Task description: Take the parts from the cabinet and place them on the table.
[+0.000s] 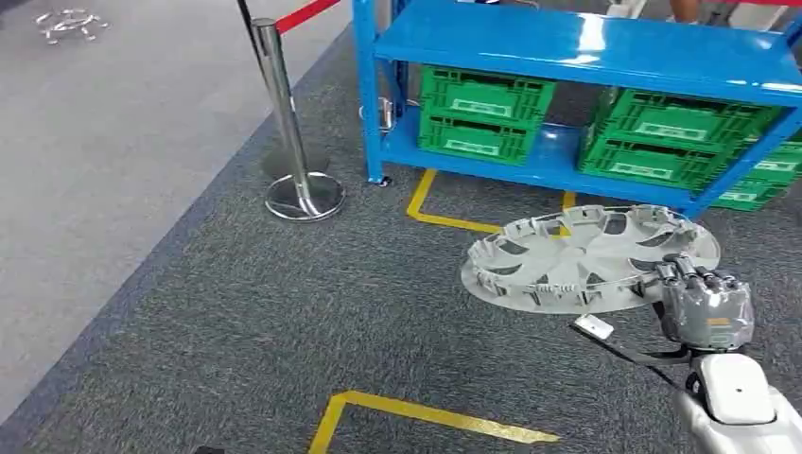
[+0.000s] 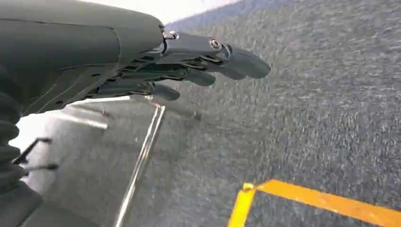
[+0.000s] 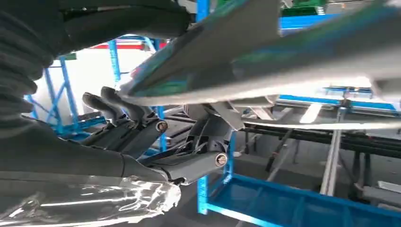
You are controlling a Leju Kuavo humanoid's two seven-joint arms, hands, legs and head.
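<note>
The grey wheel cover (image 1: 588, 257) hangs flat above the dark carpet (image 1: 284, 322), held by its near right edge in the right hand (image 1: 702, 301), whose fingers are curled over the rim; a small white tag (image 1: 594, 327) dangles just below that edge. Directly behind it stands the blue cabinet (image 1: 586, 52), its low shelf carrying stacked green crates (image 1: 482, 118) on the left and another green stack (image 1: 667, 142) on the right, so the cover sits in front of the shelf and well clear of it. Yellow floor tape (image 1: 444, 219) runs under the cover's far side, and a second yellow corner (image 1: 426, 416) lies nearer the robot. To the left, a chrome stanchion (image 1: 288, 123) on a round base holds a red belt (image 1: 305, 14), standing at the border between the carpet and the paler grey floor (image 1: 95, 170). The right wrist view gives the underside: the cover (image 3: 265, 61) is a blurred silver sweep pressed against the dark fingers (image 3: 118, 106), with blue racking (image 3: 293, 203) beyond. The left wrist view shows the left hand (image 2: 189, 66) holding nothing, fingers stretched out and slightly apart above the carpet (image 2: 307, 104), near a yellow tape corner (image 2: 250, 194) and a thin metal leg (image 2: 142, 161).
</note>
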